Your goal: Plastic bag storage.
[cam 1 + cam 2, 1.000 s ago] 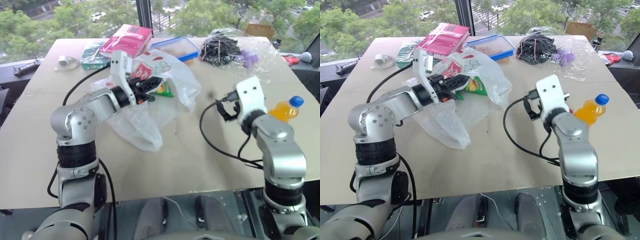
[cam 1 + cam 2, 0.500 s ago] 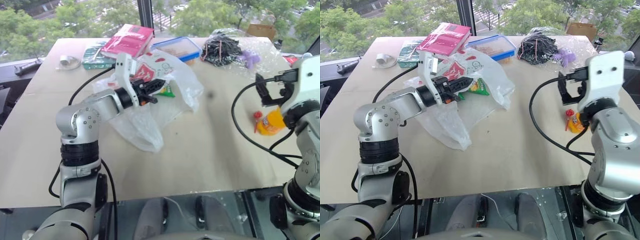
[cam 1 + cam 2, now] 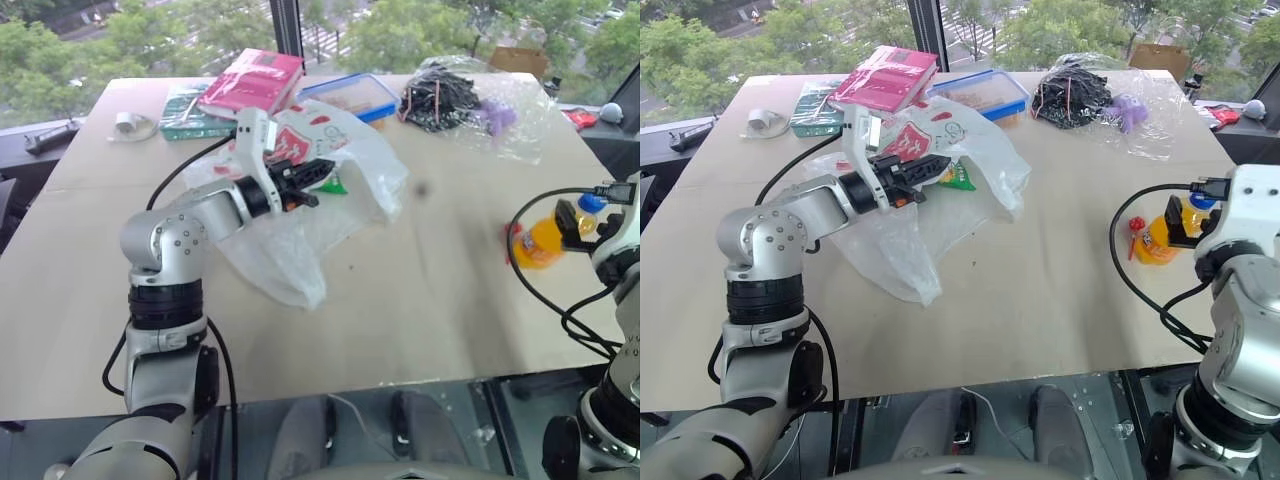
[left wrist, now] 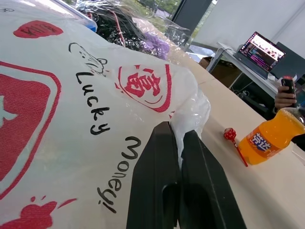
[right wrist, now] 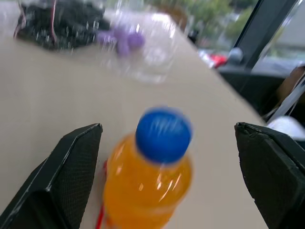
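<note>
Bag grip first: left gripper [image 4: 177, 143] has its black fingers [image 4: 155, 176] pressed together on a fold of the large thin translucent white plastic bag with the red square logo [image 3: 300, 190], film pinched between the two pads in the left wrist view, printed side spread just beyond and to one side of the fingertips, rest of the bag draped down onto the tan counter [image 3: 420, 290] under and behind the fingers. A small green packet [image 3: 330, 184] sits just beside the fingertips, against or under the bag; cannot tell which. Right gripper [image 5: 167, 176] has its fingers spread wide apart, holding nothing, with the orange plastic drink bottle with blue cap [image 5: 150, 179] standing between them but apart from both pads; a red lollipop [image 3: 1132, 232] lies on the counter just beside the bottle's base. Judgement: step in hand looks like lining the wide-set fingers up on the bottle so it can go into the bag. To do it well: centre the bottle body between the pads, close below the cap on the wide part, keep it upright, avoid dragging the lollipop. Left pinch should stay firm and lift the bag's edge so a mouth opens; thin film will slip or tear if jerked. Clear bag of black cables [image 3: 440, 98] is far beyond both sets of fingers, not involved.
</note>
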`<state>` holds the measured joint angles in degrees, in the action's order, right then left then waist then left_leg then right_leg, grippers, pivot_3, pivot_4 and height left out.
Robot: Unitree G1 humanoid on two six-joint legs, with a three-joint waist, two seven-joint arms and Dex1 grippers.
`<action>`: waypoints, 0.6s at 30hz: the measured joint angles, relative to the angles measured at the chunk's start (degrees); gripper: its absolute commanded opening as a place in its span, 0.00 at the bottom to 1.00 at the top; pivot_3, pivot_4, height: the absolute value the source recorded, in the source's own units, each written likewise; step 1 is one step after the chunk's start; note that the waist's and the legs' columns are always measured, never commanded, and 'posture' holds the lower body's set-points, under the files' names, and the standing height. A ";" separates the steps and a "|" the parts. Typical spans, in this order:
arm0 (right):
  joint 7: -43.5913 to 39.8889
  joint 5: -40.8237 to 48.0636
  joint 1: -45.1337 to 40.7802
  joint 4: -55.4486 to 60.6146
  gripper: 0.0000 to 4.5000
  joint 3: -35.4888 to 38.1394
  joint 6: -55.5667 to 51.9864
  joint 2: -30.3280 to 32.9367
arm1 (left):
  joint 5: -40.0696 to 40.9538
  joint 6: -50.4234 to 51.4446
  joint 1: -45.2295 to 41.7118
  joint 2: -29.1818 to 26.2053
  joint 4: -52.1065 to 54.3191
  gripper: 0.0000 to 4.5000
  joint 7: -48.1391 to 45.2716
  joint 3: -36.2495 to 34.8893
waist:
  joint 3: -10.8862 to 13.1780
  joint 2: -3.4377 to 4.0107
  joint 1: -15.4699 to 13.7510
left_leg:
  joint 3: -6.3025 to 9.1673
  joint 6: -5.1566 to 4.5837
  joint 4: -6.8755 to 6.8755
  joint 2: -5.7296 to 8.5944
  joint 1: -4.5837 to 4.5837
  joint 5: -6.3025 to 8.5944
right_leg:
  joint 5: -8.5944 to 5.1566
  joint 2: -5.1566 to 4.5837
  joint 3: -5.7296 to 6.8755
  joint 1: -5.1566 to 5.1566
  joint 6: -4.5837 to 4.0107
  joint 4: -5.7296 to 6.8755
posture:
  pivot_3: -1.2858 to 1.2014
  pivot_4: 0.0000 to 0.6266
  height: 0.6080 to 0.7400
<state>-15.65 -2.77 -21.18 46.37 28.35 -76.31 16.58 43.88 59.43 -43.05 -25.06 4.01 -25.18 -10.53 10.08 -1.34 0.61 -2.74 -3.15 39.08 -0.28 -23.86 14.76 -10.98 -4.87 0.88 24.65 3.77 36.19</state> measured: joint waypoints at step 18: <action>1.75 7.26 5.81 -16.95 0.51 0.74 21.43 -2.48 | 0.03 0.14 -0.09 -0.57 0.04 0.00 0.51 -0.15 | 0.00 0.01 -0.14 | 0.00 0.00 0.00 0.00 0.00 0.00 | 0.00 0.01 -0.01 -0.01 0.00 -0.02 | 0.52 0.24 1.00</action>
<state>-13.89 4.49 -15.37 29.42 29.09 -54.87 14.10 43.91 59.58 -43.14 -25.63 4.05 -24.67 -10.67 10.08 -1.34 0.48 -2.74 -3.15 39.08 -0.29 -23.86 14.76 -10.98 -4.86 0.88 24.64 3.78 36.17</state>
